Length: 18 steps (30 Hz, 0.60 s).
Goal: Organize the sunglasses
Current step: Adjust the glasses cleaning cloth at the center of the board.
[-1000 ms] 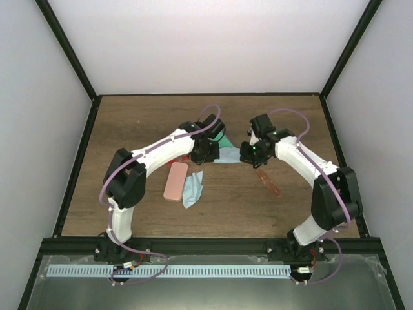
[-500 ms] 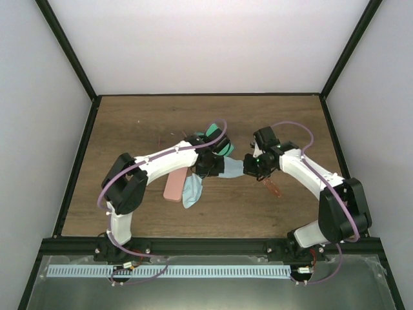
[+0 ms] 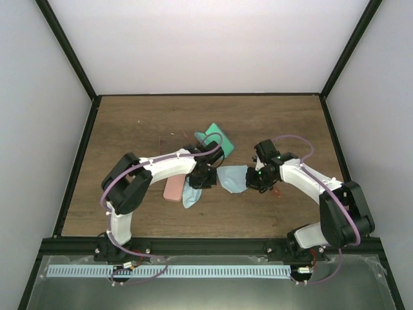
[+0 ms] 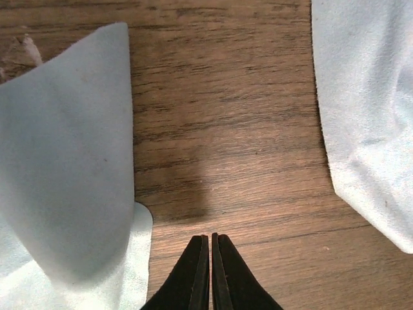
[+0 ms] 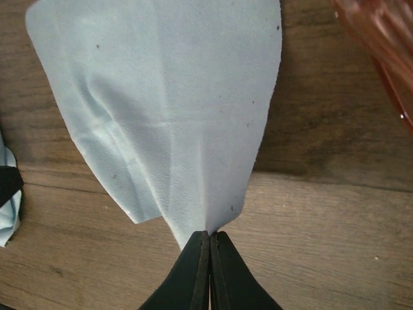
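Note:
My right gripper (image 5: pixel 210 234) is shut on the corner of a light blue cloth (image 5: pixel 168 116), which fans out ahead of it on the wood. An orange-red pair of sunglasses (image 5: pixel 387 51) lies just to its right, and only a sliver of that pair (image 3: pixel 277 192) shows beside the right arm from above. A thin reddish-pink pair of sunglasses (image 3: pixel 173 137) lies further back on the left. My left gripper (image 4: pixel 210 237) is shut with nothing in it, over bare wood between two cloths.
A second light blue cloth (image 4: pixel 64 161) lies crumpled left of the left gripper, beside a pink oblong case (image 3: pixel 173 188). A teal-green case (image 3: pixel 216 135) sits behind the left gripper. The held cloth (image 3: pixel 232 178) lies between the two grippers. Black frame rails border the table (image 3: pixel 129 123).
Both arms have drawn back toward the near edge. The right gripper has dragged its cloth along, and the left arm now hides less of the teal-green case. The left gripper now sits between the two cloths.

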Tool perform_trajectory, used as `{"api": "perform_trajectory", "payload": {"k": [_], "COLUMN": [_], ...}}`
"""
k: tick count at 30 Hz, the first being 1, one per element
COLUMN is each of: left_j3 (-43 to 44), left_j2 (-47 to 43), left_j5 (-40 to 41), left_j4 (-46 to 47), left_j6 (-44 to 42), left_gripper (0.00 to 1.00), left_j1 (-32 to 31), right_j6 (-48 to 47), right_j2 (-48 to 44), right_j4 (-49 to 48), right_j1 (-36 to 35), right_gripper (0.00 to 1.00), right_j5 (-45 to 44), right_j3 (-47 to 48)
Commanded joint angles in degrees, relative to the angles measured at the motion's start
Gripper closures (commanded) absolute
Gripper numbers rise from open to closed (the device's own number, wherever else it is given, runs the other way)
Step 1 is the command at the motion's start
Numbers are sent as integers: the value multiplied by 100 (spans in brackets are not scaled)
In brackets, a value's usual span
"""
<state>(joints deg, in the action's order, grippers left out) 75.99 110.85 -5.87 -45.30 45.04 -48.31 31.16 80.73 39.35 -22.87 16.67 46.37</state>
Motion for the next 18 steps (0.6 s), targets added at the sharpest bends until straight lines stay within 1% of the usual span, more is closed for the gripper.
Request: {"api": "perform_trajectory", "payload": {"k": [1, 5, 6, 8, 10, 11, 12, 15, 18], "left_j3": [-19, 149, 212, 396, 604, 685, 749, 794, 823], "left_j2": [-62, -78, -77, -40, 97, 167, 220, 280, 315], "left_j5": [-120, -291, -371, -397, -438, -437, -422, -322, -244], "left_j4": [135, 195, 221, 211, 121, 92, 77, 76, 134], "left_j6": [4, -37, -58, -84, -127, -149, -157, -142, -99], "left_gripper": [96, 95, 90, 72, 57, 51, 47, 47, 51], "left_j1": [-11, -11, -19, -56, -108, -134, -162, -185, -154], "right_j6": [84, 92, 92, 82, 67, 67, 86, 81, 37], "right_j2": [-189, -206, -202, -167, -84, -57, -57, -61, 31], "right_j4": [-107, -91, -79, -47, -42, -48, -57, -16, 76], "right_j1": [-56, -53, -51, -55, -51, -51, -51, -51, -51], "right_gripper": [99, 99, 99, 99, 99, 99, 99, 99, 99], "right_j5": [21, 27, 15, -30, -37, -27, -26, -69, -56], "right_j3": [-99, -35, 12, 103, 164, 201, 246, 460, 606]}}
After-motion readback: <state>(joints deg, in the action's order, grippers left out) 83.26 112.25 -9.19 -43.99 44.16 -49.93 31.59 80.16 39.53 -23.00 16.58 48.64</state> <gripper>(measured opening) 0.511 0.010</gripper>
